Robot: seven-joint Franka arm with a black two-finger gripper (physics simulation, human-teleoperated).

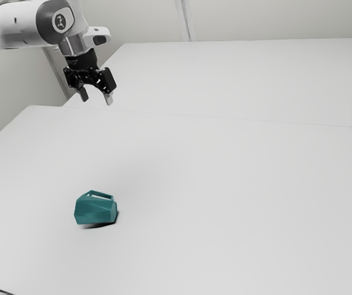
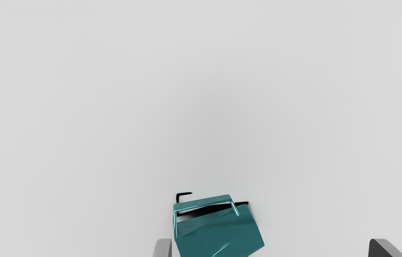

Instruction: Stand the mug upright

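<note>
Mug (image 1: 95,210) lies on its side on the white table (image 1: 225,203), handle (image 1: 100,195) uppermost. Part of its body is cut off by the wrist view's edge; which end is the mouth cannot be made out. Fingers (image 2: 162,248) likewise cut off past their tips; arm (image 1: 16,27) runs out of frame at the exterior view's left. Gripper (image 1: 96,98) stands open, fingers wide apart, holding nothing. Exterior view gives its position: above the table, well apart from the mug. Wrist view adds black shadow (image 2: 208,210) seen through the handle's opening, plus a thin hooked dark mark (image 2: 178,195) near the handle.
</note>
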